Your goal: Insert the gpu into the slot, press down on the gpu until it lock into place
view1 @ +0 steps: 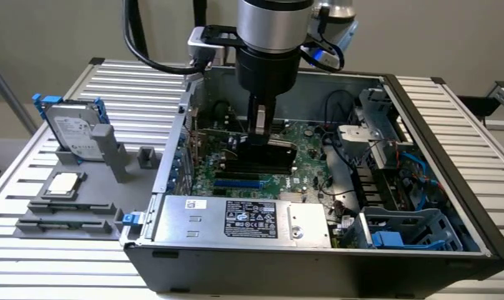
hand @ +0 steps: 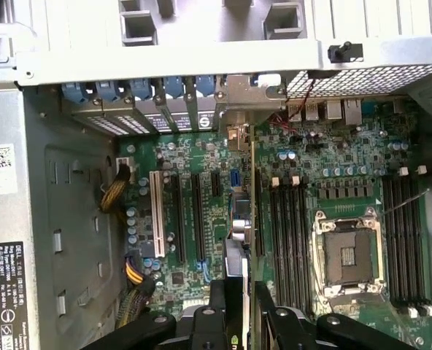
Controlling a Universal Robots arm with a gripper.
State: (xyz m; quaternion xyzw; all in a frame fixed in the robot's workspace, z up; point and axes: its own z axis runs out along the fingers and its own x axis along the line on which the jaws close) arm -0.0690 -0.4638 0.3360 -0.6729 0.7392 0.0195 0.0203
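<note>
My gripper (view1: 263, 134) reaches down into the open computer case and is shut on the top edge of the gpu (view1: 270, 157), a black card standing on edge over the motherboard. The wrist view looks down on the gripper (hand: 243, 295) and the gpu (hand: 249, 208) edge-on, the card's silver bracket (hand: 249, 95) up against the case's rear wall. In the exterior view the bright blue slot (view1: 238, 184) lies just in front of the card. In the wrist view a short blue piece of the slot (hand: 233, 179) shows beside the card; the rest is hidden under it. Whether the card is seated I cannot tell.
The black memory slots (hand: 289, 240) and the CPU socket (hand: 347, 251) lie beside the card. A power supply (view1: 243, 219) fills the case's front. A grey hard drive with blue rails (view1: 72, 128) stands in a rack on the exterior view's left.
</note>
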